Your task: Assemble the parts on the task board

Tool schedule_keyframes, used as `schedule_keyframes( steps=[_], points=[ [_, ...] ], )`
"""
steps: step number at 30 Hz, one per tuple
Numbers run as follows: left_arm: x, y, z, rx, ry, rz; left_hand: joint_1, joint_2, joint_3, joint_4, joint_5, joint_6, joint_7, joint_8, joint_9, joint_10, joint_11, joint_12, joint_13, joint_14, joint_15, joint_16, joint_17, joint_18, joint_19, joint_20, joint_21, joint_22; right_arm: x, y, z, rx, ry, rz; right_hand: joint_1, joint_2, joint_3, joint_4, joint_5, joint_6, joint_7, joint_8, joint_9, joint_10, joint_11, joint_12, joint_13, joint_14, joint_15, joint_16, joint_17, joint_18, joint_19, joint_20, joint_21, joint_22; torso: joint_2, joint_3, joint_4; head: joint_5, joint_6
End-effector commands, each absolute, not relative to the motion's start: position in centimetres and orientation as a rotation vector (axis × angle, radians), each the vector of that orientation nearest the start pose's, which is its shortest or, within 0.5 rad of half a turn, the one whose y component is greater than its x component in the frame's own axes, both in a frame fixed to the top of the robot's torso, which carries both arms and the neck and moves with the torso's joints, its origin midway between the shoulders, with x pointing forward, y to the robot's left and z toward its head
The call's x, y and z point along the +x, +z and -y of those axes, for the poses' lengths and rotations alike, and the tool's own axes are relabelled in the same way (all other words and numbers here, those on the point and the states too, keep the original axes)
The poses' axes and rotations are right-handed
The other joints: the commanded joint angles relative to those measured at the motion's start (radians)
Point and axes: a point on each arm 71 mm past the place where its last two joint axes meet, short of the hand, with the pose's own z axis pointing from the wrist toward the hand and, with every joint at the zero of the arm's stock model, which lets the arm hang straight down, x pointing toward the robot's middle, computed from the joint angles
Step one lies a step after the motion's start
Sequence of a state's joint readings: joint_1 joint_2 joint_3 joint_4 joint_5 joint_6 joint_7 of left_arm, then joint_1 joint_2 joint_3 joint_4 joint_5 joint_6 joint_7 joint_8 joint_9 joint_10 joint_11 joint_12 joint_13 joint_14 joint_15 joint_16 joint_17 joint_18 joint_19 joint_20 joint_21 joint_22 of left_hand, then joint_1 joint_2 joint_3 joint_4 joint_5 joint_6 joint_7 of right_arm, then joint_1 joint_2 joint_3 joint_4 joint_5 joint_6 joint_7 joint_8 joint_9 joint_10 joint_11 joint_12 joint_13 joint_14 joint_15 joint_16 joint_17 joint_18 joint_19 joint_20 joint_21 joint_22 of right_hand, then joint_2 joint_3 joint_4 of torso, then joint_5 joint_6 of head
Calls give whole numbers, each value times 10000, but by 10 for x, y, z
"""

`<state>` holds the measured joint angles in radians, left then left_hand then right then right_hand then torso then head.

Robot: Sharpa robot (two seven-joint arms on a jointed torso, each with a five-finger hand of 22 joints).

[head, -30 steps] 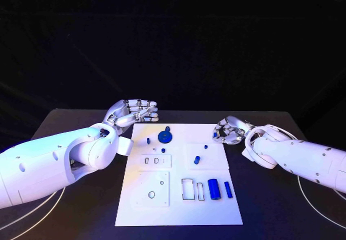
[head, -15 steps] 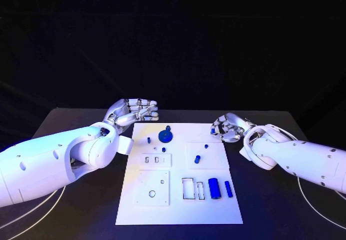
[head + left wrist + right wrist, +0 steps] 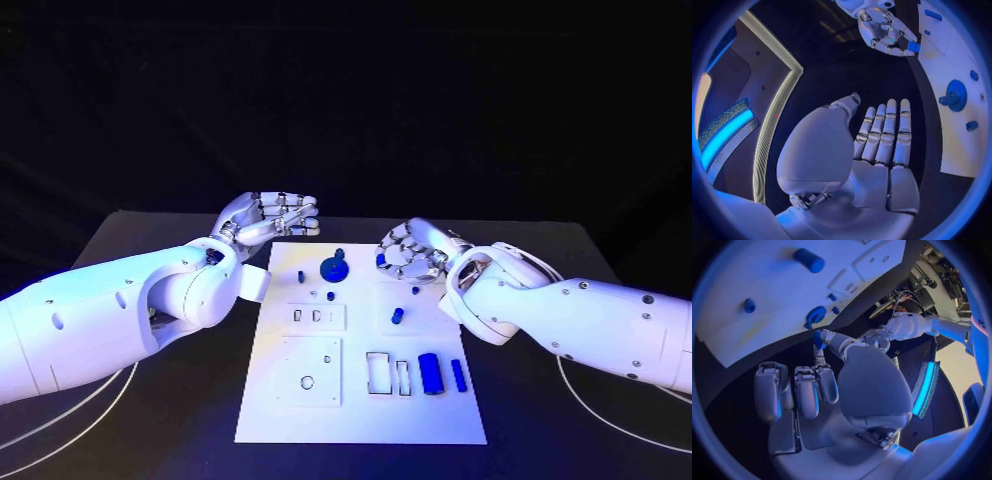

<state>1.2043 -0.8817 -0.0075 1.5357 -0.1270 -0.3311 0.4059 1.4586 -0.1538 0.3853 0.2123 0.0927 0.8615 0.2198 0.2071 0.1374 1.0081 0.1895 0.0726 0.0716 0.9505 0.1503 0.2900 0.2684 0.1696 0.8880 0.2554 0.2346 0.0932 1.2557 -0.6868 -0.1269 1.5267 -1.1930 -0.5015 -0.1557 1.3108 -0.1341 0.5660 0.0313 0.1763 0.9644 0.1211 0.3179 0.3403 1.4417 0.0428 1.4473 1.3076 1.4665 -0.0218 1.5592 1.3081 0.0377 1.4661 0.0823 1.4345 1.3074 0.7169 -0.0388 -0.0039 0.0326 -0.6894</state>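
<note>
Head view: two hands (image 3: 271, 218) (image 3: 410, 252), one task board (image 3: 361, 415).

A white rectangular task board (image 3: 361, 400) lies flat at the desk's middle. Small blue parts stand on it: a gear (image 3: 333, 268) near its far edge, cylinders (image 3: 428, 373) near its right edge.

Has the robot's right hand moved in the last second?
Yes. The right hand has slid inward over the task board, toward the blue gear, pinching a small blue part.
</note>
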Motion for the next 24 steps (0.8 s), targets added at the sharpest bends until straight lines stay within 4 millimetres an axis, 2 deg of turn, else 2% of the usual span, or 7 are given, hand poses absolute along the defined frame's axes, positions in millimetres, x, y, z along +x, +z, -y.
schedule_keyframes(
  steps=[1, 4, 5, 13, 20, 24],
  points=[
    [493, -159, -222, -9638, -15243, -13731, -90, -1, 40, 3, -54, -62, 287, 43, 12, -22, 39, -49, -14, -78, -24, 41, 15, 135, 24, 42, 39, -13, 474, -184, 114, 625, 7913, -16304, 17, 39, 15, -44, 39, -16, -49, 709, 577, -31, -53, -46, 1137, 984, -76, 33, 2371, 20, 105, -38, -66, 1466, -24, -37, 18, 61, -43],
    [494, -159, -221, -9641, -15237, -13733, -90, -1, 40, 3, -54, -62, 287, 43, 12, -22, 39, -49, -14, -78, -24, 41, 15, 135, 24, 42, 39, -13, 466, -188, 96, 360, 8076, -16449, 17, 39, 15, -44, 39, -16, -49, 709, 577, -31, -53, -46, 1137, 984, -76, 33, 2371, 20, 105, -38, -66, 1466, -30, -50, 23, 97, -76],
    [495, -159, -220, -9644, -15237, -13739, -85, 3, 46, -3, -55, -59, 283, 48, 13, -16, 37, -45, -13, -80, -24, 46, 20, 136, 26, 42, 41, -13, 464, -191, 91, 307, 8125, -16515, 17, 39, 15, -44, 39, -16, -49, 709, 577, -31, -53, -46, 1137, 984, -76, 33, 2371, 20, 105, -38, -66, 1466, -20, -34, 9, 117, -84],
    [495, -160, -217, -9660, -15242, -13784, -85, 3, 46, -3, -55, -59, 283, 48, 13, -16, 37, -45, -13, -80, -24, 46, 20, 136, 26, 42, 41, -13, 456, -205, 62, -78, 8338, -16729, -55, 2, -6, -39, 64, -34, -42, 747, 594, -20, -46, -42, 1145, 983, -70, 31, 2367, 19, 108, -34, -67, 1468, 5, -27, 2, 194, -120],
    [494, -159, -215, -9643, -15284, -13787, -88, 4, 51, -6, -56, -56, 281, 54, 15, -10, 34, -41, -11, -85, -26, 52, 27, 137, 29, 41, 45, -14, 453, -214, 49, -593, 8182, -16691, -69, -34, -14, -63, 69, -43, -49, 771, 605, -10, -50, -34, 1154, 983, -69, 31, 2367, 13, 125, -33, -44, 1489, 8, -24, -15, 200, -144],
    [494, -159, -214, -9635, -15309, -13795, -88, 4, 51, -6, -56, -56, 281, 54, 15, -10, 34, -41, -11, -85, -26, 52, 27, 137, 29, 41, 45, -14, 453, -220, 45, -598, 8080, -16810, -89, -60, -23, -71, 70, -49, -48, 784, 610, -10, -49, -37, 1152, 981, -70, 28, 2355, 14, 125, -33, -48, 1488, 12, -7, 5, 228, -163]
  ],
)
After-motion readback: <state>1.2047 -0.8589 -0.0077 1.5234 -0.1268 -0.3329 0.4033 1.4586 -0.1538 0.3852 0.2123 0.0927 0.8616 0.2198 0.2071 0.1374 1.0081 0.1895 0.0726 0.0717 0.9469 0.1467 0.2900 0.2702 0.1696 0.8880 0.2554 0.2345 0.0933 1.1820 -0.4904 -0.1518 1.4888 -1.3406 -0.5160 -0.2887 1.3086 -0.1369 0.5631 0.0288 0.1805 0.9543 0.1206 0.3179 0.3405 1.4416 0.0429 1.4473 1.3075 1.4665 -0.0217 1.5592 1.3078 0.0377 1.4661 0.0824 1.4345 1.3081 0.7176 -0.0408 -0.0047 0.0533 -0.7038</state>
